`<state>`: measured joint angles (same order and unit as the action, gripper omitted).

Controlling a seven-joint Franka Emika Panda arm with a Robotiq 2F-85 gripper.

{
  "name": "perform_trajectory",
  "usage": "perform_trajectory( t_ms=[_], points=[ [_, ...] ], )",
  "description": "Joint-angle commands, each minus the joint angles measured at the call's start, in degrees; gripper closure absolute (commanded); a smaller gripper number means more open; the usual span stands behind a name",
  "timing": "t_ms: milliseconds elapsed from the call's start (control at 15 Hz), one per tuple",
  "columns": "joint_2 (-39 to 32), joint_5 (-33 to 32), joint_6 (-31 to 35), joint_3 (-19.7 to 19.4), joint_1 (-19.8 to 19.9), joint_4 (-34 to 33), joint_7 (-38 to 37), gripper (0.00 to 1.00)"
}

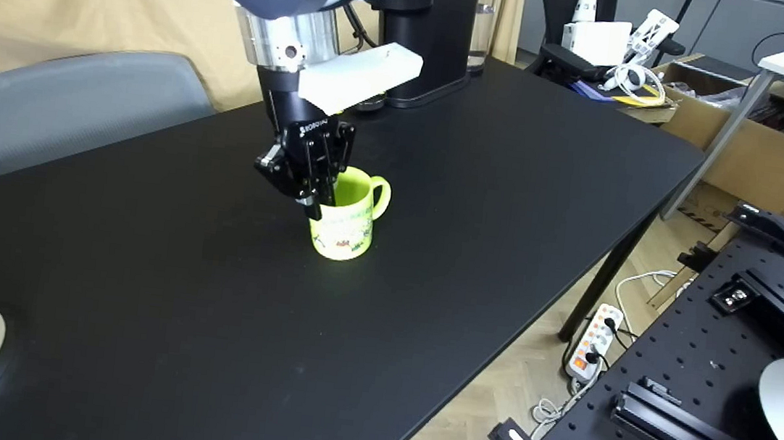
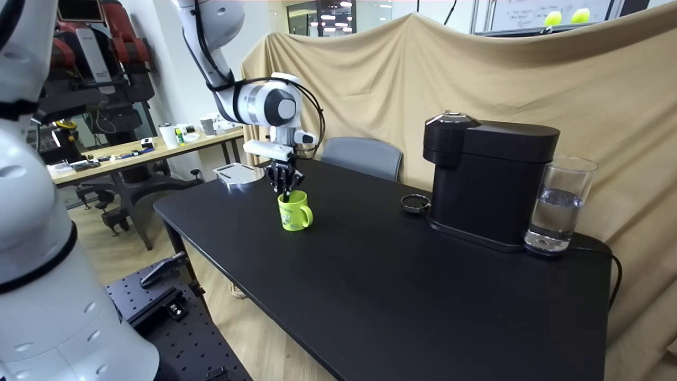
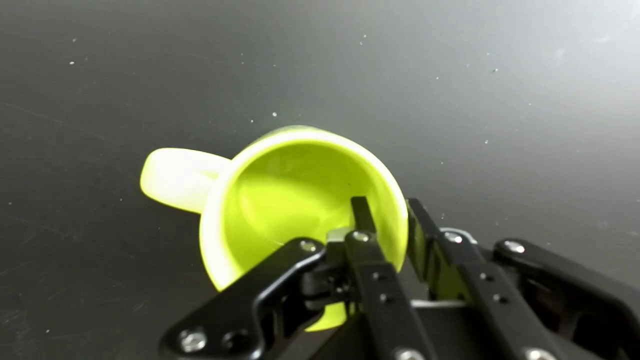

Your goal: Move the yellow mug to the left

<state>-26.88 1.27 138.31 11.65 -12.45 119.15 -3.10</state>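
- Claw [image 3: 386, 204]: fingers slightly parted, narrow gap; in the wrist view the gap looks wider than the rim running through it.
- Inner finger [image 3: 367, 255] dips into the mouth of the mug [image 1: 343, 233]; outer finger [image 3: 459, 252] stands outside, close along the wall.
- A strip of yellow-green inner wall shows between inner finger and rim. Whether either finger touches the wall: cannot tell.
- Mug upright on the black table [image 2: 423, 296], under the claw, base down on the tabletop in both exterior views.
- Claw straddles the wall on the side roughly opposite the handle [image 3: 177, 177]. In the wrist view most of the mouth lies left of the fingers, handle toward the left edge; part of the near rim hidden by the claw's links.
- Print around the mug's outside, too small to read.
- Mug sits between a shiny tray [image 2: 238, 173] and a black coffee machine [image 2: 492, 180], well apart from the machine.
- Tall glass [image 2: 555, 222], part filled with clear liquid, just beside the machine.
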Motion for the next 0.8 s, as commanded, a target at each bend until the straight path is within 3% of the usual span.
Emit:
perform_trajectory(
  t_ms=[0,467,733],
  points=[
    [0.3,-0.66,-2.87,-0.82,-0.98,-1.65,-0.71,0.45],
    [6.41,2.67,-10.86,0.34,1.23,-0.3,2.9,0.01],
    [11.23,4.88,-22.48,0.27,2.58,-0.19,7.42,0.0]
  ],
)
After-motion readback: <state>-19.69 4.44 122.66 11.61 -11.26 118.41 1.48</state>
